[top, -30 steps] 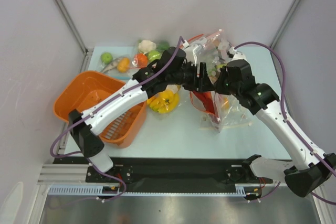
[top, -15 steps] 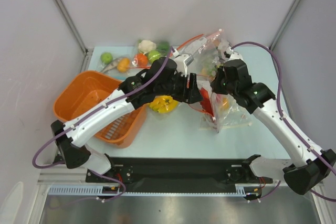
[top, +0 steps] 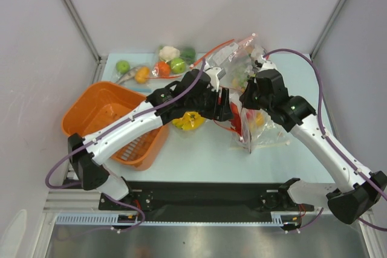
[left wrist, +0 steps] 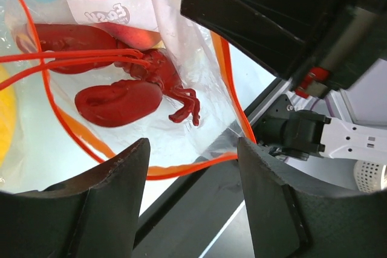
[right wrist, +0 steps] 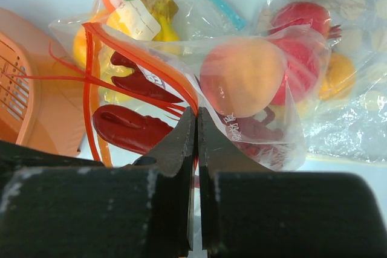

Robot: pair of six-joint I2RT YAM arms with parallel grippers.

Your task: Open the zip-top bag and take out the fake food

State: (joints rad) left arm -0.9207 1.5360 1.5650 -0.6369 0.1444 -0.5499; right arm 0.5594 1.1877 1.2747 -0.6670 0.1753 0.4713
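A pale blue table (top: 199, 149) carries an orange plastic basket (top: 103, 113) at the left and, right of centre, the large crinkly clear zip-top bag (top: 263, 134), its orange-red zip strip (left wrist: 175, 170) parted into a wide loop. The bag's mouth faces left, toward the left arm, which reaches across from the basket side. The left gripper (left wrist: 192, 149) is spread wide and empty, its two black fingers just outside the near edge of the mouth and pointing straight in. The right gripper (right wrist: 195, 116), at the bag's far-right side, is pressed together on a fold of the plastic film beside the zip strip, holding the mouth up. The long dark-red plastic lobster (left wrist: 118, 102) lies inside, a little way beyond the left fingers, its length running nearly across the gap between them and its fat claw nearest. The left arm looks best placed to reach in. A peach-orange toy fruit (right wrist: 242, 77) sits deeper inside, on the right arm's side.
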